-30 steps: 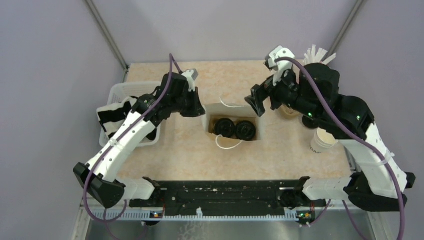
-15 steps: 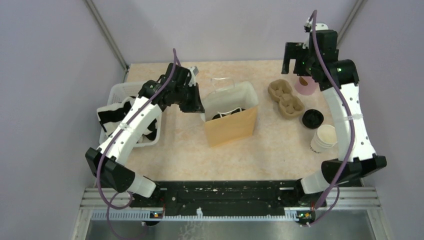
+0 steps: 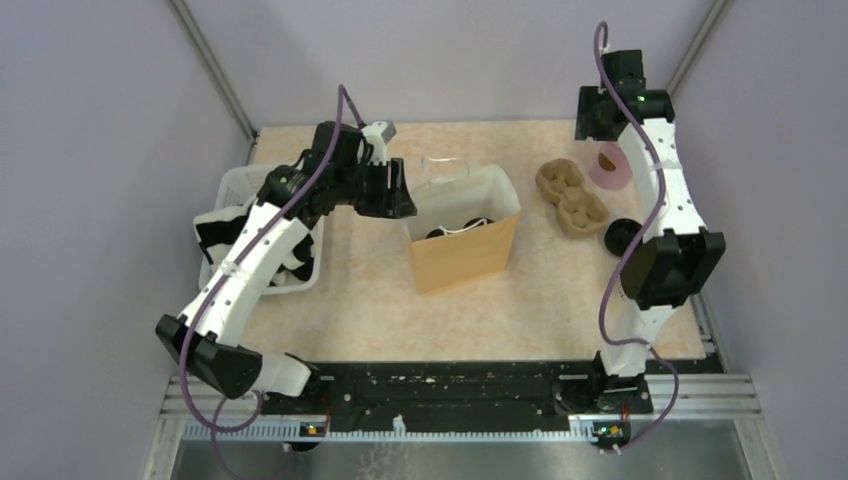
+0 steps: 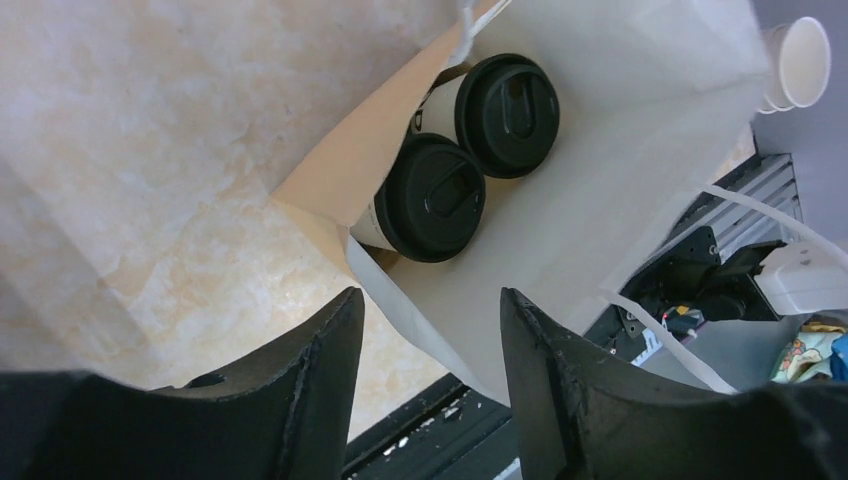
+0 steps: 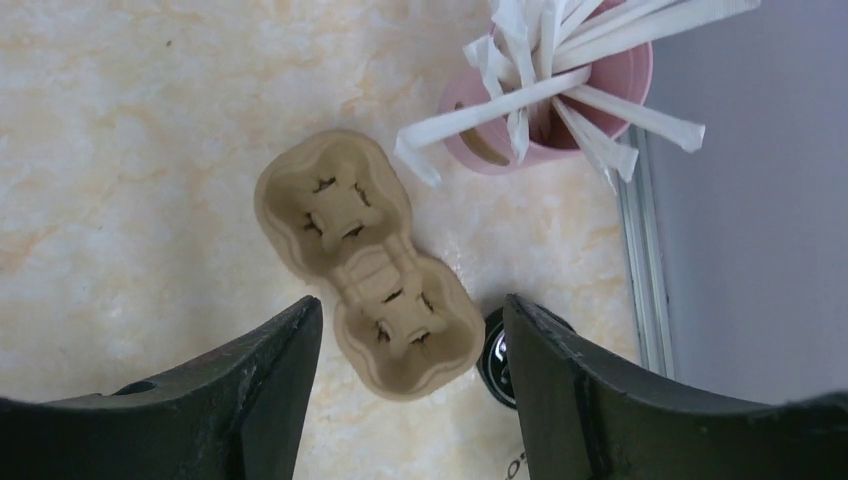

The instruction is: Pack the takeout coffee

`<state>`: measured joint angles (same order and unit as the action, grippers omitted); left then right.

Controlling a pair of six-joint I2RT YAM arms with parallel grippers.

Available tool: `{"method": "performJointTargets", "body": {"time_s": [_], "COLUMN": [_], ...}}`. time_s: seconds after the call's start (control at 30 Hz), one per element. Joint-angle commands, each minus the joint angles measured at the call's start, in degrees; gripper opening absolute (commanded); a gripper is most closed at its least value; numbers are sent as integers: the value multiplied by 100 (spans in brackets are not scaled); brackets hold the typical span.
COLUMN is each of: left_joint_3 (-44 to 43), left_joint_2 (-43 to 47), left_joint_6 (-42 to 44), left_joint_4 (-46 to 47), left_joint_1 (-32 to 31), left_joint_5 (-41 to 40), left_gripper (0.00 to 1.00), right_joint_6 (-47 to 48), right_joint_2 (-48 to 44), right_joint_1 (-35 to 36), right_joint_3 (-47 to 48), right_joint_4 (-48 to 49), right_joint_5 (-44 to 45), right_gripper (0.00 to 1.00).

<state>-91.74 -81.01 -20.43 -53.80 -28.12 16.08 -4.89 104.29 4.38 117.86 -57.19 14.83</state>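
Two takeout coffees (image 4: 432, 197) inside brown bag (image 3: 465, 255); left pincer (image 4: 430, 305), right pincer (image 5: 412, 305) spread, empty.

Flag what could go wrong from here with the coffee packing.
1. Both lidded cups stand loose in the paper bag, side by side, while the cup carrier lies empty outside it; lifting the bag could tip them.
2. The open left gripper hovers right at the bag's rim; a nudge might topple the bag.
3. The open right gripper hangs above the carrier near the pink cup of straws; a swing could snag them.
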Motion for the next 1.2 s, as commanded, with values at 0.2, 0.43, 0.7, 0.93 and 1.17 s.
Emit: {"method": "performJointTargets", "body": {"time_s": [0.2, 0.43, 0.7, 0.93, 1.17], "left_joint_3": [-72, 2, 4, -15, -38], "left_joint_2": [902, 1093, 1139, 1157, 1175], "left_joint_6": [928, 1092, 1150, 1207, 1281], "left_joint_4": [430, 351, 274, 195, 115], "left_joint_1": [17, 30, 27, 28, 33], "left_joint_5": [-72, -122, -61, -79, -156], "left_gripper": [60, 58, 58, 59, 59], "right_joint_6": [458, 970, 1172, 1287, 1599], "right_joint_2": [711, 860, 1209, 1583, 1849], "right_joint_1": [613, 933, 933, 933, 931], "right_joint_3": [303, 41, 158, 404, 405], "right_joint_4": [814, 1544, 1794, 1896, 2159], "right_joint_5": [2059, 3138, 3190, 3217, 3528], "right_gripper": [57, 56, 56, 51, 49]}}
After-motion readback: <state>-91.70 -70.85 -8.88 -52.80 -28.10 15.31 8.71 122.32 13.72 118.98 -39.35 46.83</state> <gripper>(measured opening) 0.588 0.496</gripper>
